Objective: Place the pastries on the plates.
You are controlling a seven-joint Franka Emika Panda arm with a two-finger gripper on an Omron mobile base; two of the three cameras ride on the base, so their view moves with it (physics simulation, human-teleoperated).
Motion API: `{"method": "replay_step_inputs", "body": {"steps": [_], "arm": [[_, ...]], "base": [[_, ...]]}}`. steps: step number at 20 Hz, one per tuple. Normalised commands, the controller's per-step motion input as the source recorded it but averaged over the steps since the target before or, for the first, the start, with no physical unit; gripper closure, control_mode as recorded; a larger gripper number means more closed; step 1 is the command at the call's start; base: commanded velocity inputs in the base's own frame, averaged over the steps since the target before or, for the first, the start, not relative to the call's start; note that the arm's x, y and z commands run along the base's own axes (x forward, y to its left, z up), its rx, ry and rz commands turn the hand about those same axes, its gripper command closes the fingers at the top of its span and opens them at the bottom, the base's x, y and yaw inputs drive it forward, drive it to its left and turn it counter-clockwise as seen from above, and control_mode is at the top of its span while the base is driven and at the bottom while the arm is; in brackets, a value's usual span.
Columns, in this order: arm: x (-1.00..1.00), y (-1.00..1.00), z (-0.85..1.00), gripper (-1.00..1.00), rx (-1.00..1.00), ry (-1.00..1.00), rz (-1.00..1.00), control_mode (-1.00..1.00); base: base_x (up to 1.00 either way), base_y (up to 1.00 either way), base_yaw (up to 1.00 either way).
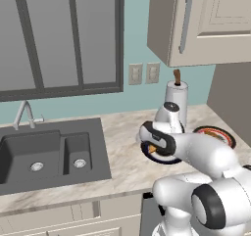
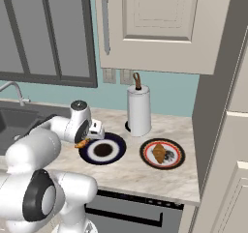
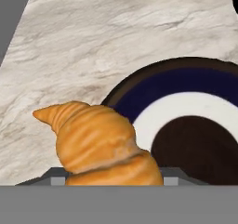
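Hand (image 2: pixel 86 139) pinches golden-orange croissant (image 3: pixel 100 146) above marble tabletop (image 2: pixel 131 171), at left rim of navy plate (image 2: pixel 102 150). Right: red-rimmed white plate (image 2: pixel 162 153) carrying darker brown croissant (image 2: pixel 159 152). Far: paper towel holder (image 2: pixel 138 110).

Golden-orange croissant (image 3: pixel 100 146) before navy plate (image 3: pixel 153 83).

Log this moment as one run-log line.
gripper: shut on orange croissant | position: over navy plate edge | brown croissant: on red-rimmed plate
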Motion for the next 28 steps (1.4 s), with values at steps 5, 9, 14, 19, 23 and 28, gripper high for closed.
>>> {"method": "replay_step_inputs", "body": {"steps": [5, 9, 14, 19, 23, 28], "arm": [[-0.09, -0.44, 0.0, 1.0, 0.0, -0.05, 0.0, -1.0], [-0.03, -0.55, 0.0, 1.0, 0.0, -0.02, 0.0, -1.0], [0.05, -0.39, 0.0, 1.0, -0.01, 0.0, 0.0, -1.0], [0.21, -0.16, 0.0, 1.0, -0.04, 0.06, 0.0, -1.0], [0.13, -0.03, 0.0, 1.0, -0.02, 0.11, 0.0, -1.0], [0.0, 0.0, 0.0, 1.0, -0.01, 0.03, 0.0, -1.0]], "base": [[0.0, 0.0, 0.0], [0.0, 0.0, 0.0], [0.0, 0.0, 0.0], [0.0, 0.0, 0.0], [0.0, 0.0, 0.0], [0.0, 0.0, 0.0]]}}
